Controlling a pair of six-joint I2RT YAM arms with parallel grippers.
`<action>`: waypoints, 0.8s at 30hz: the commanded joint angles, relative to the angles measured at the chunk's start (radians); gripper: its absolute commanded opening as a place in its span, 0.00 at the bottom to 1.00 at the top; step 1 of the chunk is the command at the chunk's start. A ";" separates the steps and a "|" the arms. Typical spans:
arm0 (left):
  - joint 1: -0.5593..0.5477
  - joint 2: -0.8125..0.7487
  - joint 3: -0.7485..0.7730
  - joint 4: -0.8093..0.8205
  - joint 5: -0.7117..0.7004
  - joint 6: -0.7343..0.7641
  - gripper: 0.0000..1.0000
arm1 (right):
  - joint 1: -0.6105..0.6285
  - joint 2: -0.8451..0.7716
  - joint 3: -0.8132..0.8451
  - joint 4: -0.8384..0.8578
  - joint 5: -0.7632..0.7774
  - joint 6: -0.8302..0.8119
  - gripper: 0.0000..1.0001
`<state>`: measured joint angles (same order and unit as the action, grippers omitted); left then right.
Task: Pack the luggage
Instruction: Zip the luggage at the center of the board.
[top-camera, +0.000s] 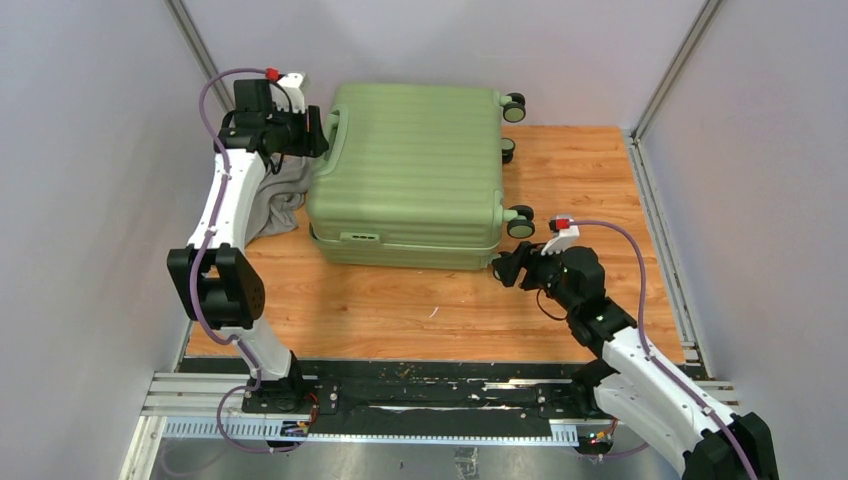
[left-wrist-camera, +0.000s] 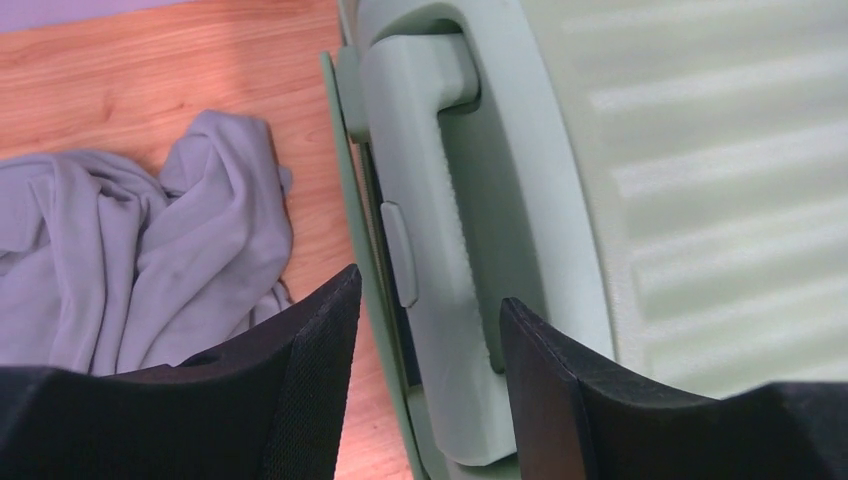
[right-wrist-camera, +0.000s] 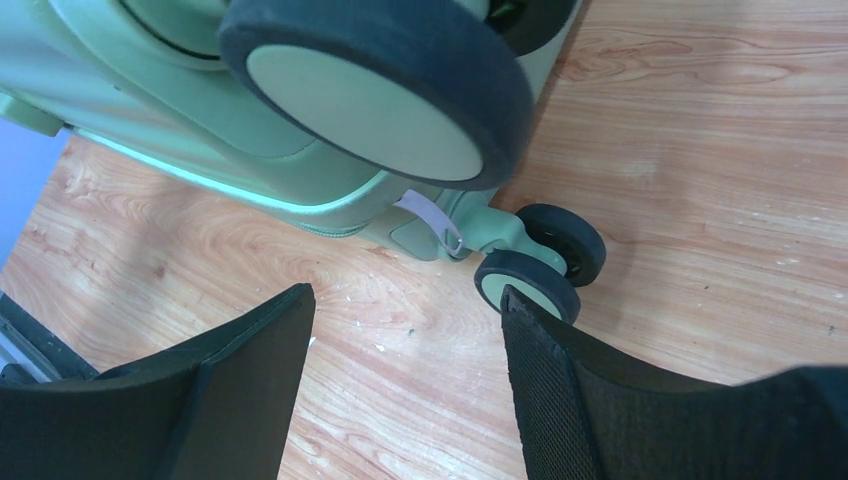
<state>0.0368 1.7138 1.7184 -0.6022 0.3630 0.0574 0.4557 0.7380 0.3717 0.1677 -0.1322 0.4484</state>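
Opening of the case seems to be the step in hand. The large light-green ribbed hard-shell suitcase (top-camera: 410, 170) lies flat and shut in the upper middle of the top view, while a crumpled grey cloth (top-camera: 275, 205) lies outside it, against its left side. So I judge that the packing itself is not yet begun.

The left gripper (top-camera: 318, 133) is at the upper left corner of the suitcase. In the left wrist view its jaws stand apart on both sides of the moulded green side handle (left-wrist-camera: 420, 170), and I see no clamping on it. The right gripper (top-camera: 503, 268) is at the lower right corner of the suitcase, near a black-and-green wheel (right-wrist-camera: 370, 90). Its jaws are apart too, and between them only bare wood shows.

The next move probably calls for a firm grip on the handle or on the shell edge, then a lift of the upper half. The right arm may need to steady the case, because the shell is smooth.

The surface is a wooden table top (top-camera: 400, 310) with orange grain, flat and hard. Plain pale grey walls (top-camera: 90, 150) close it on three sides, and a metal rail (top-camera: 400, 400) at the bottom of the frame carries both arm bases.
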 joint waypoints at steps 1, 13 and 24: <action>0.000 0.019 -0.014 -0.015 -0.059 0.036 0.57 | -0.041 -0.001 0.026 -0.004 -0.039 0.002 0.72; -0.062 0.073 -0.042 -0.026 -0.037 0.038 0.52 | -0.061 0.050 -0.006 0.100 -0.040 -0.044 0.72; -0.100 0.011 0.099 -0.068 0.012 -0.031 0.17 | -0.078 0.247 -0.128 0.624 -0.139 -0.166 0.72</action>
<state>-0.0151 1.7580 1.7340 -0.6399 0.2905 0.0727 0.3962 0.9302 0.2638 0.5583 -0.2043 0.3603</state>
